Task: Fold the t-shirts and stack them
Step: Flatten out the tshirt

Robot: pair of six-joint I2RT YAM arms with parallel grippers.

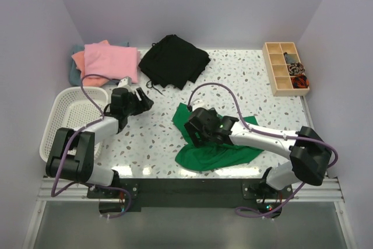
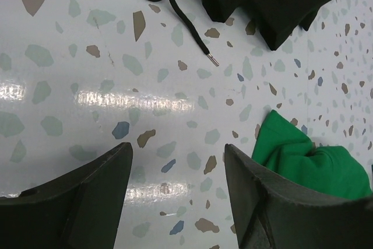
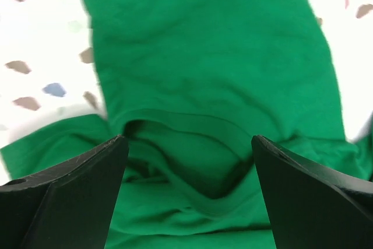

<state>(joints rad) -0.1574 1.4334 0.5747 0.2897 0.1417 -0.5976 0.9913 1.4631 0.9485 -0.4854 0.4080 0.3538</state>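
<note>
Speckled terrazzo surface (image 1: 157,138), pale lilac walls. Right gripper (image 3: 186,144) spread wide, empty, poised over collar of green t-shirt (image 3: 210,56), which lies rumpled front-centre; probably lining up fold grasp. Left gripper (image 2: 178,155) spread, empty, over bare surface beside shirt's corner. Pink t-shirt (image 1: 111,59) on 1 stack, far-left corner.

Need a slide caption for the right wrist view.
Right gripper, open wide, hovers over the neckline of the green t-shirt on the speckled table.

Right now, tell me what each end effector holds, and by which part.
Nothing. The left end effector is open over the table; the right end effector is open above the collar of the green t-shirt.
</note>
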